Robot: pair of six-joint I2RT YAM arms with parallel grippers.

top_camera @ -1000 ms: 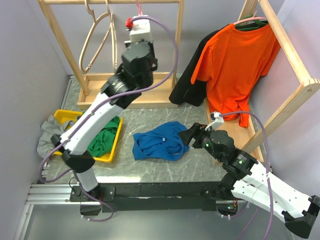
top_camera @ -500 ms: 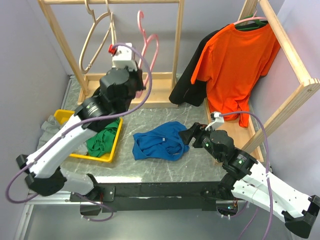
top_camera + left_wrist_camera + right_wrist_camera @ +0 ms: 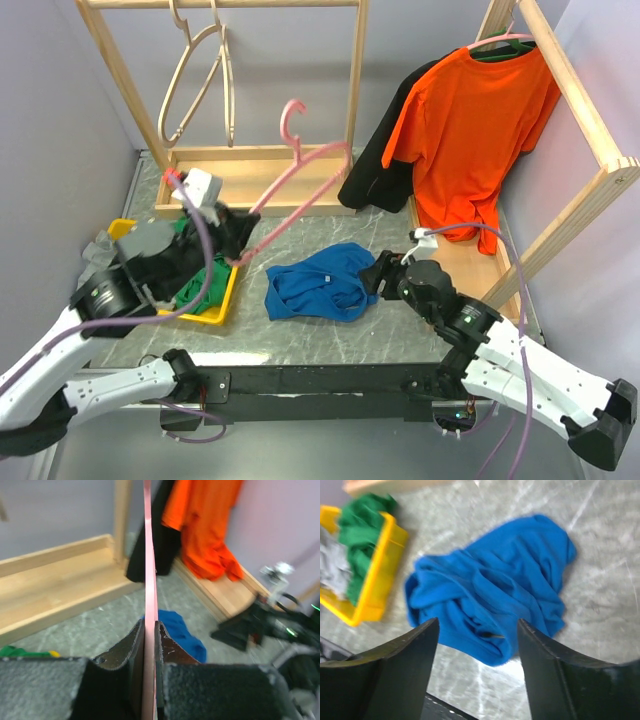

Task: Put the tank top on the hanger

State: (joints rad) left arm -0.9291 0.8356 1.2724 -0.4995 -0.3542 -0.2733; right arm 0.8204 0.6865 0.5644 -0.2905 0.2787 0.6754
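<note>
Tank top (image 3: 320, 284), royal-blue soft fabric, lies crumpled in a heap on the grey marbled table (image 3: 400, 225), between the yellow plastic tray (image 3: 229, 292) and our right gripper (image 3: 378, 275). From above we see the thin pink plastic hanger (image 3: 297, 145) whole: it is off the wooden rack (image 3: 355, 60), tilted in the air with its hook uppermost, its lower end clamped in our left gripper (image 3: 238, 245) above the tray. The left wrist view gives only an edge-on pink strip of the hanger (image 3: 148, 580), pinched tight between the left gripper's (image 3: 149, 630) two dark pads, with a patch of the tank top (image 3: 180, 635) beyond. The right wrist view shows the right gripper's (image 3: 476, 627) fingers spread wide and holding nothing, framing the tank top's (image 3: 490, 600) folds just below. They do not touch the cloth. That view also shows green and grey cloth in the tray (image 3: 375, 600). The top view takes in the orange t-shirt (image 3: 470, 130) hanging at the right and the pale wooden hangers (image 3: 195, 85) on the rack.
</note>
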